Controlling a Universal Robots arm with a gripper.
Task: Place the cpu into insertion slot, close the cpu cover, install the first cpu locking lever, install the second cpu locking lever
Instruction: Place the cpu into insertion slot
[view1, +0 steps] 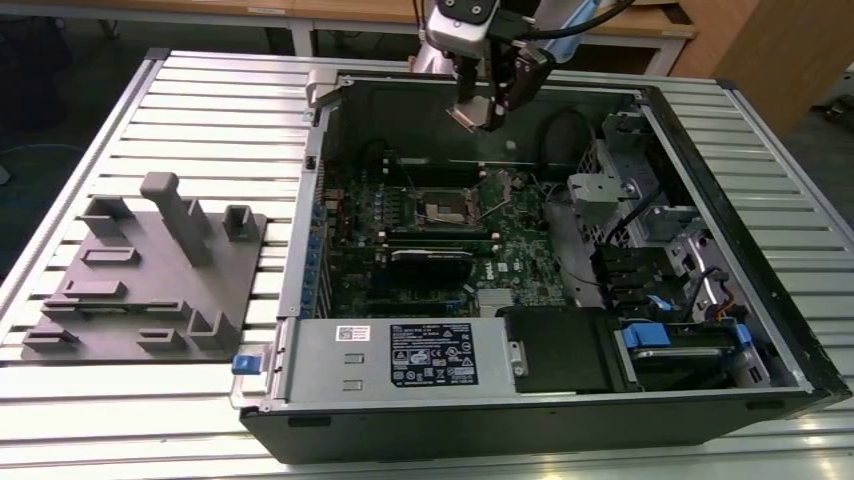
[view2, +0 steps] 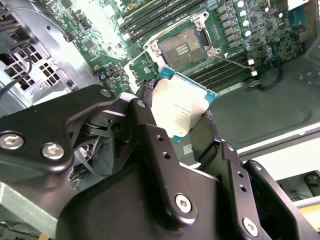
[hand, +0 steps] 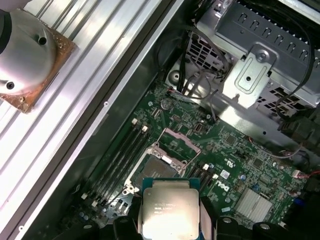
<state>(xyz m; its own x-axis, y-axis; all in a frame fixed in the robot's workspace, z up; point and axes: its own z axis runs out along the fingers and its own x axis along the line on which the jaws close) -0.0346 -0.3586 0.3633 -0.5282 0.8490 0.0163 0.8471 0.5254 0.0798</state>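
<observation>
I have the gripper (view1: 478, 112) hanging over the open computer case (view1: 747, 250), near its far wall in the exterior view. Its fingers (view2: 204, 135) are clenched on the cpu (view2: 182, 107), one black finger against each of two opposite edges. The chip is a flat square with a pale, silvery-grey metal face carrying faint dark print I cannot make out. A thin teal-green border of its board shows around the rim, and in the first wrist view the cpu (hand: 169, 210) has a dull, brushed look. It is held in the air above the green motherboard (view1: 400, 250), well clear of it and touching nothing but the fingers. Below it lies the insertion slot (hand: 159, 167), a square socket with a dark contact field ringed by a silvery frame. The field is bare and uncovered in both wrist views. The cpu cover (hand: 179, 140), a thin metal frame plate, looks swung back at one edge of the socket. Long black memory slots (hand: 117, 160) run just beside it. Out on the slatted table (view1: 200, 100), on the exterior view's left, sits a grey fixture (view1: 147, 270), well apart from the case.
</observation>
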